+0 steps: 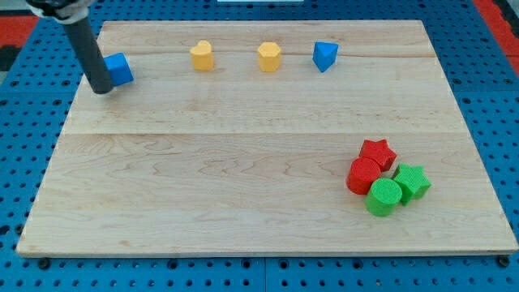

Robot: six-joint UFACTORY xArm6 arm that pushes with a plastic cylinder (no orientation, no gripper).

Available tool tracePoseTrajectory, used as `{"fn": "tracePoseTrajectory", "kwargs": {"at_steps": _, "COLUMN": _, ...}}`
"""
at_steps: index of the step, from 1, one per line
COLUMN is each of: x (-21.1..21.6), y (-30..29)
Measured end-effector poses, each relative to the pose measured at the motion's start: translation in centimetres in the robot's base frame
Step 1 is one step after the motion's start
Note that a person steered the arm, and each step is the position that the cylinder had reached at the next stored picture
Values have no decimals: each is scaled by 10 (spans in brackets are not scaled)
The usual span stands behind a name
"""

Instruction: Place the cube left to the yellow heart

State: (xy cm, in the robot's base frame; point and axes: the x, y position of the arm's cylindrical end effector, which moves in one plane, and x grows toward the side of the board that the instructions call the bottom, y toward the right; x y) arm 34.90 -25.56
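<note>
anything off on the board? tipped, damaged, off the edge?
Nothing stands out. All blocks sit flat on the wooden board. My tip touches the blue cube at the view's top left, left of the yellow heart.

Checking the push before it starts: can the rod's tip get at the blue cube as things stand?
Probably yes. My tip sits right against the blue cube on its left side, nothing between them, and the board toward the yellow heart looks free.

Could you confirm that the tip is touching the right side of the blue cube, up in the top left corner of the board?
Not quite: the camera view shows my tip against the left side of the blue cube, not the right. It is indeed in the board's top left corner.
</note>
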Motion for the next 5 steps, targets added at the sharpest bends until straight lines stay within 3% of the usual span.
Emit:
{"fn": "tracePoseTrajectory", "kwargs": {"at_steps": 1, "x": -12, "y": -9}}
{"fn": "tracePoseTrajectory", "kwargs": {"at_steps": 3, "x": -54, "y": 39}}
{"fn": "tracePoseTrajectory", "kwargs": {"at_steps": 4, "x": -52, "y": 49}}
{"fn": "tracePoseTrajectory", "kwargs": {"at_steps": 5, "x": 5, "y": 63}}
